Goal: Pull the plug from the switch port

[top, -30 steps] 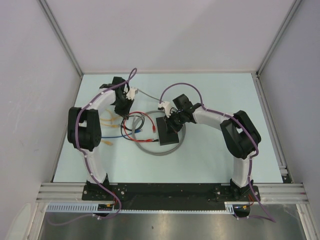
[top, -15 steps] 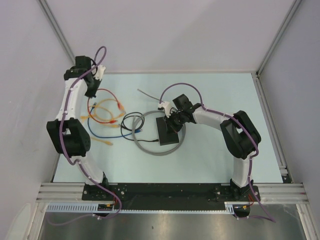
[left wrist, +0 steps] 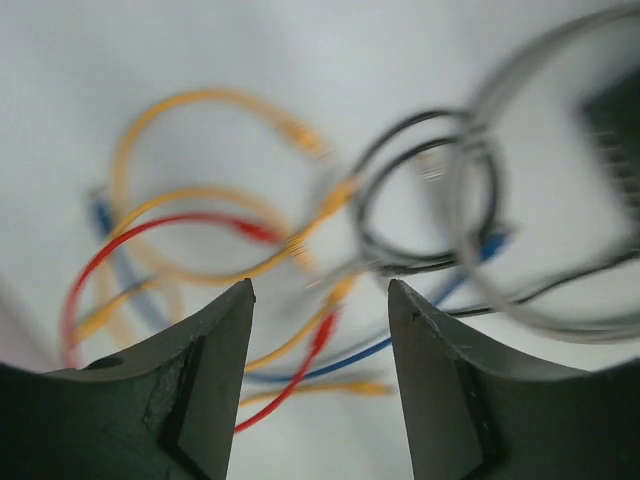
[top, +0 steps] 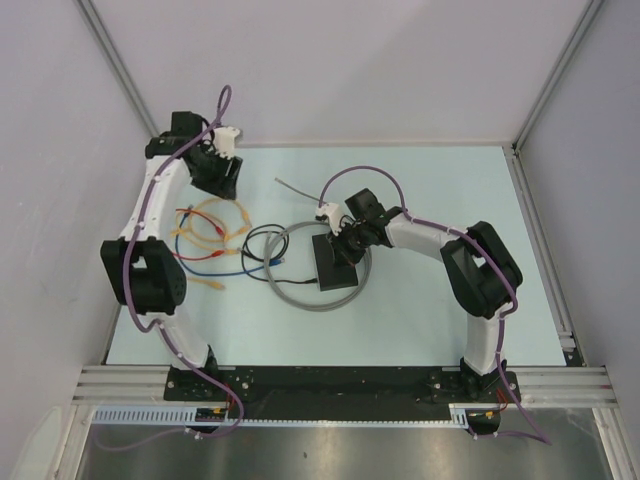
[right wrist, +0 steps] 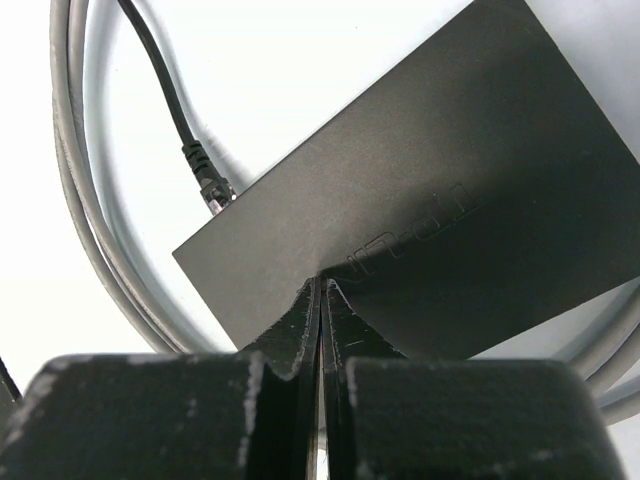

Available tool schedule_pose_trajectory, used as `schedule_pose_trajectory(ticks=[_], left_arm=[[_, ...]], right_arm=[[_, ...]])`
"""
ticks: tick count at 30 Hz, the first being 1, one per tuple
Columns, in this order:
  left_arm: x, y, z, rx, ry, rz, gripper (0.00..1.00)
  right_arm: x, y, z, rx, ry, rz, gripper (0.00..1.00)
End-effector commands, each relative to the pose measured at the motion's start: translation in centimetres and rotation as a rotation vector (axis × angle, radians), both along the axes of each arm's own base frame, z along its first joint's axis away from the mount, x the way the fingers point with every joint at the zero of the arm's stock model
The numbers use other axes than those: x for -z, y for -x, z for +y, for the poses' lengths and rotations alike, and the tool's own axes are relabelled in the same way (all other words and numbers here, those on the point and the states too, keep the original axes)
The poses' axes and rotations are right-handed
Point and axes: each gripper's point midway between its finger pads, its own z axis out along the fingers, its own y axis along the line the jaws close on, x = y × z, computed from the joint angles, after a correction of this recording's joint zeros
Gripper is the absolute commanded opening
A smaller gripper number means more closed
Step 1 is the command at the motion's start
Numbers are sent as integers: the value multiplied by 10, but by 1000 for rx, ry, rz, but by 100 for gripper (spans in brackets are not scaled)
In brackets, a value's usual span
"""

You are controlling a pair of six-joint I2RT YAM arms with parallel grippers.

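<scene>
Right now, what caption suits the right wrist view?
Shut right gripper above the black switch, a black plug at its edge, grey cable curving past.

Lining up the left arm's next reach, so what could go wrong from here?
1. The open left gripper faces a tangle of coloured cables; it could snag one rather than the black plug.
2. The shut right gripper only presses its tips on top of the switch, so a hard pull may slide it.
3. Whether the plug is seated at the switch edge is unclear.
</scene>
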Motion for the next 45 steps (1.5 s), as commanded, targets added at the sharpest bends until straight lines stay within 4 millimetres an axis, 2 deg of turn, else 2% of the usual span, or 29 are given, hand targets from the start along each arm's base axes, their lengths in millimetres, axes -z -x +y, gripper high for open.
schedule_pose_trajectory(ticks=[1, 3, 5, 6, 7, 8, 10, 13, 18, 22, 29, 34, 39, 45], left_arm=[[-28, 42, -120, 259, 580, 43, 61], [-12, 50, -138, 294, 611, 89, 61], [13, 64, -150, 297, 662, 184, 60], [20, 64, -156, 307, 686, 194, 59], [36, 73, -160, 281, 714, 253, 59], [41, 78, -166, 288, 746, 279, 58], [60, 87, -175, 301, 755, 319, 58], [83, 97, -190, 320, 739, 367, 56], [104, 119, -214, 382, 745, 412, 54], [127, 130, -223, 390, 708, 462, 53], [148, 134, -228, 390, 707, 547, 49], [148, 138, -237, 438, 748, 588, 43], [156, 141, -239, 446, 748, 618, 41], [156, 146, -241, 467, 774, 652, 38]], right_arm=[[17, 11, -29, 17, 122, 19, 0], [2, 8, -28, 20, 96, 1, 0], [-11, 5, -31, 44, 63, 14, 0], [-23, 5, -28, 40, 31, 9, 0], [-28, 5, -29, 46, 25, 7, 0], [-29, 7, -30, 41, 26, 10, 0], [-30, 10, -31, 35, 31, 13, 0], [-16, 14, -36, 25, 72, 12, 0], [-8, 15, -34, 21, 77, 23, 0], [-2, 18, -34, 12, 91, 23, 0], [11, 30, -43, -1, 137, 32, 0], [13, 35, -44, -8, 142, 28, 0], [15, 37, -45, -10, 149, 22, 0], [17, 38, -41, -18, 151, 17, 0]])
